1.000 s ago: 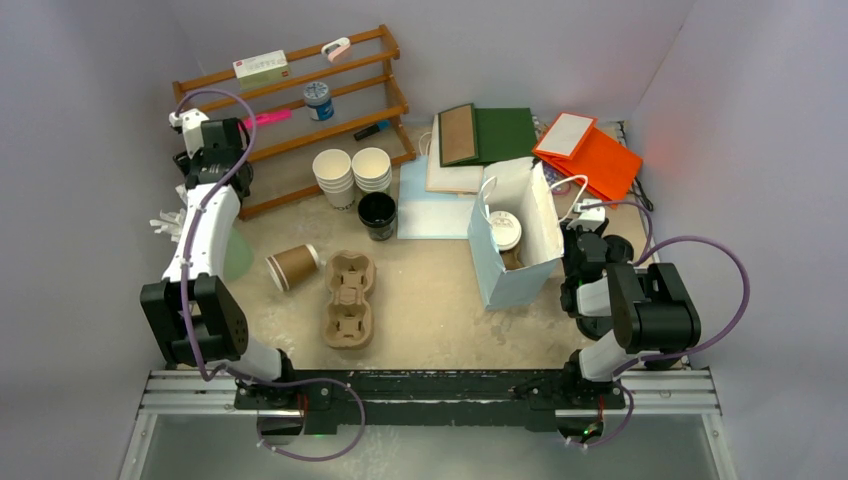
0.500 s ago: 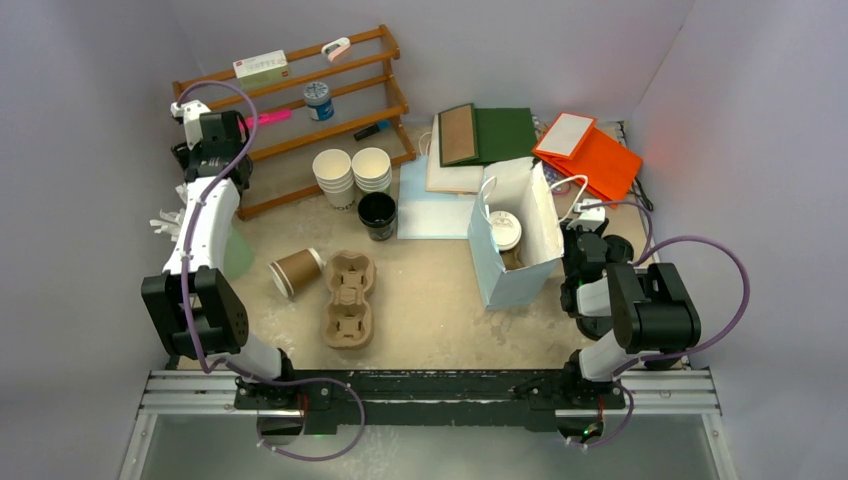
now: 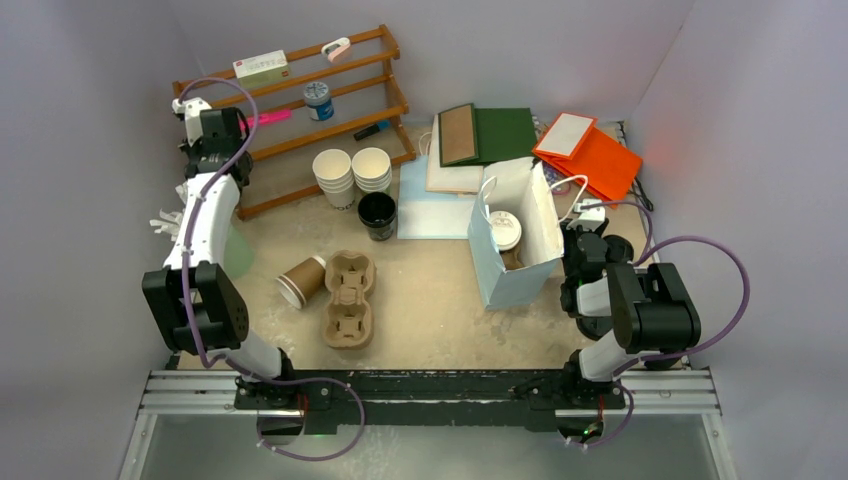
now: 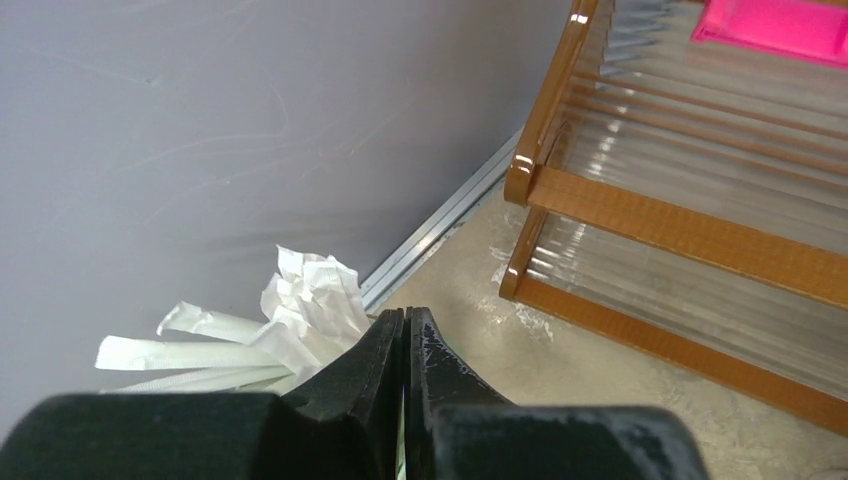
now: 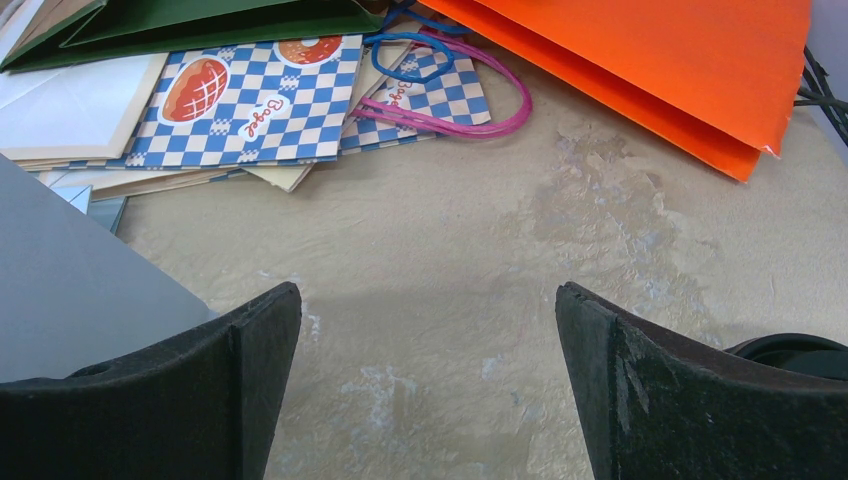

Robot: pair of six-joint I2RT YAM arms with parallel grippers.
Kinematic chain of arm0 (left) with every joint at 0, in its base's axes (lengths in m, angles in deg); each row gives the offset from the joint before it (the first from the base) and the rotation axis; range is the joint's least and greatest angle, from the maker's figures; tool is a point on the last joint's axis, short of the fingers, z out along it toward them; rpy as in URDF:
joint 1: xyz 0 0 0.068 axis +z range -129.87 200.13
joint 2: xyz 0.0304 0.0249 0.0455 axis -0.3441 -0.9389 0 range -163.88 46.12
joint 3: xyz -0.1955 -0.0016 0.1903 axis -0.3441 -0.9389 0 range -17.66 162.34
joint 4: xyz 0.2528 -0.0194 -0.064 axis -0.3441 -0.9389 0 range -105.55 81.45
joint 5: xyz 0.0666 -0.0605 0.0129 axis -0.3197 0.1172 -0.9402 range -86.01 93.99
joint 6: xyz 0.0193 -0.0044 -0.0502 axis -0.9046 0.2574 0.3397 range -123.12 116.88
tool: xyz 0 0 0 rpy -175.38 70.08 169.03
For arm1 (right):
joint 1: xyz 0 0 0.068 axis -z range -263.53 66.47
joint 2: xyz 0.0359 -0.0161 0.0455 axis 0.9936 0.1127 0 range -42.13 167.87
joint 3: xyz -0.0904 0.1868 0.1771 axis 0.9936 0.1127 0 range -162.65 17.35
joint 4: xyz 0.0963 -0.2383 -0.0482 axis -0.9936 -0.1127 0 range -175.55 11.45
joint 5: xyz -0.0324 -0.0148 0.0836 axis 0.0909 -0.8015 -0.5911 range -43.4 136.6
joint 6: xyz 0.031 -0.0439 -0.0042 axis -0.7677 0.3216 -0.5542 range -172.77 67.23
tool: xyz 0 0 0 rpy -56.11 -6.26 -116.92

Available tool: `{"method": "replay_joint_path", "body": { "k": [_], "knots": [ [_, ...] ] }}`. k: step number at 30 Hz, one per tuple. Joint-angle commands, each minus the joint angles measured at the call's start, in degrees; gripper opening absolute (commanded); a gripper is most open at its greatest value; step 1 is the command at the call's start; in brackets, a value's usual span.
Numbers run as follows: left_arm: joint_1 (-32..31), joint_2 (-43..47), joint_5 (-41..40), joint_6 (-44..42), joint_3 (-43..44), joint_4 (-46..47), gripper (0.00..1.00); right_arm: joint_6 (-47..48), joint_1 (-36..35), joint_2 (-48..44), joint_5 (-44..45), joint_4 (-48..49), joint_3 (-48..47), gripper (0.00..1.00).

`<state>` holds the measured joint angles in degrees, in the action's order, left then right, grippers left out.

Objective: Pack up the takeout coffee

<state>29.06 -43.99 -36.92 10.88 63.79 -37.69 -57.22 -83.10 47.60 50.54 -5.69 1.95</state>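
left hand (image 4: 405,325): fingers pressed together, nothing between them. it hangs in the far left corner, by the left end of the wooden rack (image 4: 640,215), over a bunch of white paper-wrapped straws in a green container by the wall.

right hand (image 5: 425,300): fingers spread wide, empty, low over bare worktop (image 5: 450,220) just right of the white paper bag (image 3: 512,280). ahead of it lie an orange bag (image 5: 650,60) and a blue-checked bag (image 5: 250,100), both flat.

takeout coffee (image 3: 505,229): upright inside the white paper bag, lid on, seen from above through the open mouth (the bag itself stands upright).

also on the worktop:
- brown paper cup (image 3: 302,281) on its side, mouth toward the near left, just beside the cardboard cup carrier (image 3: 349,298); cannot tell whether they touch.
- two stacks of white cups (image 3: 352,170) near the rack.
- a cup that is black inside (image 3: 377,212) just in front of the stacks.
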Motion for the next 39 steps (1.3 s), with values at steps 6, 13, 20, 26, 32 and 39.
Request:
{"method": "replay_joint_path", "body": {
  "k": [6, 13, 20, 26, 32, 39],
  "knots": [
    [0.1, 2.9, 1.0, 1.7, 13.4, -4.8, 0.0, 0.8, 0.0, 0.0, 0.7, 3.5, -0.6, 0.99],
    [0.0, 5.4, 9.3, 5.2, 22.1, -9.0, 0.0, 0.8, 0.0, 0.1, 0.7, 3.7, -0.6, 0.99],
    [-0.7, 11.6, 31.7, 15.5, 22.3, -1.9, 0.0, 0.8, 0.0, 0.0, 0.4, 4.1, -0.3, 0.99],
    [-11.2, 11.8, 36.6, 19.7, 23.8, 5.8, 0.0, -0.9, 0.1, -8.1, 4.6, -0.6, 0.6, 0.99],
    [-20.8, 7.5, 44.5, 24.1, 29.5, 10.5, 0.0, -5.7, 0.0, -21.5, 7.8, -27.4, -3.9, 0.99],
    [-33.9, 5.7, 50.3, 25.9, 29.6, 17.4, 0.0, -8.0, 0.0, -29.8, 3.3, -37.3, -3.2, 0.99]
  ]
}}
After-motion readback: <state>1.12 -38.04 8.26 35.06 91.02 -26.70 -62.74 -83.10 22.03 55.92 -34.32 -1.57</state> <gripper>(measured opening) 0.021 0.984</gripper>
